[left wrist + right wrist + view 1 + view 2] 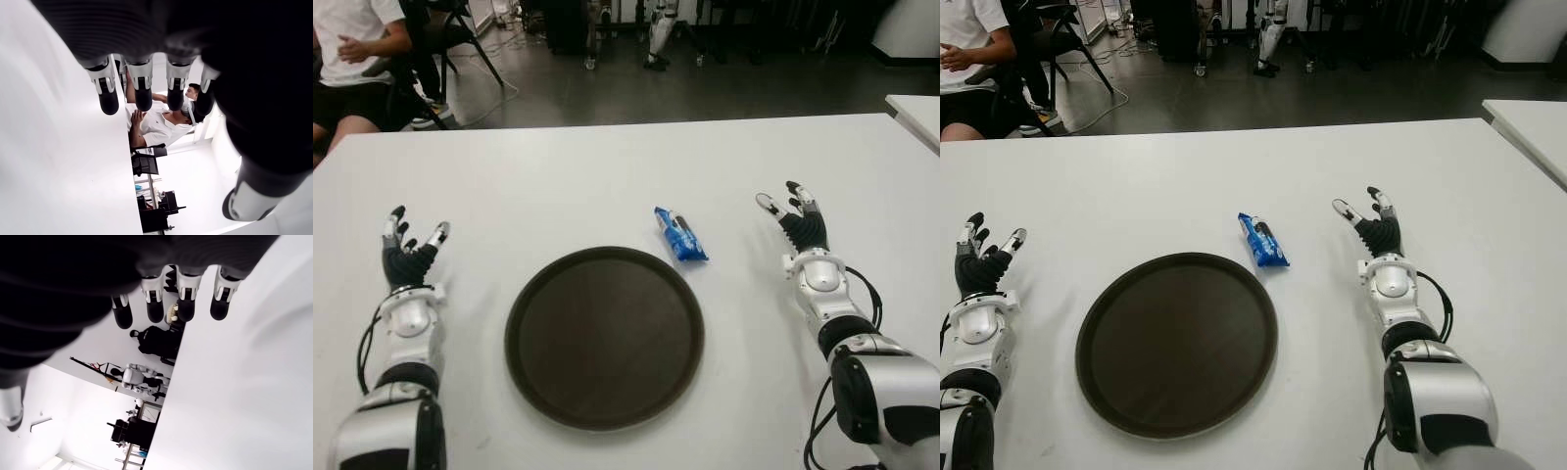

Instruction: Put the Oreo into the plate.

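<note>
Fingers spread on both hands, holding nothing; blue Oreo packet (680, 234) lies beside the dark plate (605, 336).

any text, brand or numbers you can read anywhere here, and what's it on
No text reads clearly.
Blue Oreo pack, on the white table just beyond the brown plate: white markings, too small and blurred to read.
Left hand and right hand: both open, no labels visible.

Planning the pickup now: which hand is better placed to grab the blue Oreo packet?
Probably the right hand. The blue Oreo packet lies just beyond the round dark brown plate, on its right side, nearer that open hand. The left hand, also open, shows far left of the plate.
</note>
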Available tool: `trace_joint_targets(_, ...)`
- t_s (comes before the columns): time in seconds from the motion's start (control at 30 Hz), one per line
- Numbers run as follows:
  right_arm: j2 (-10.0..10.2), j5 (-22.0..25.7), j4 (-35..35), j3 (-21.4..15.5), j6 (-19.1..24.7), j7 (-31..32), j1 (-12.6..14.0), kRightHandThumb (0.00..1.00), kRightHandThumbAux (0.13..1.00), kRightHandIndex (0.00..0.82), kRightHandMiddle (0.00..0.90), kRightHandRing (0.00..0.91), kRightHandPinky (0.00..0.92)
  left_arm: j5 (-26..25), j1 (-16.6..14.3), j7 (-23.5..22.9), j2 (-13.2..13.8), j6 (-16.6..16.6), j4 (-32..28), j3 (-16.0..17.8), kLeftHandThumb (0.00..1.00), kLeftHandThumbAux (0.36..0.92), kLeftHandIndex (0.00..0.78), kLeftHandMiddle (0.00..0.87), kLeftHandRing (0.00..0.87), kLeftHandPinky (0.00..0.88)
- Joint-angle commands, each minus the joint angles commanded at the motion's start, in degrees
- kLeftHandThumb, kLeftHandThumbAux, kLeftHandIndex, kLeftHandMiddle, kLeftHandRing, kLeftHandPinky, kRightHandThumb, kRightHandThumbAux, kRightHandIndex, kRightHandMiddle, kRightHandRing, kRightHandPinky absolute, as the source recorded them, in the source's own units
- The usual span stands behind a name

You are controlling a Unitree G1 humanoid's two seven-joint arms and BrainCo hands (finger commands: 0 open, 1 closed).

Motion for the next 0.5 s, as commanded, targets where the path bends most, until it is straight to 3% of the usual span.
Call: trace_joint_targets(0.5,0.5,-0.2,-0.5,0.5,-2.0,-0.4,0.1,0.0,0.469,0.0,0.0,0.0,0.0,0.2,0.2,0.0,-0.1,-0.5,-0.5,-0.1,0.0,0.724,0.0,0.0,0.0,0.0)
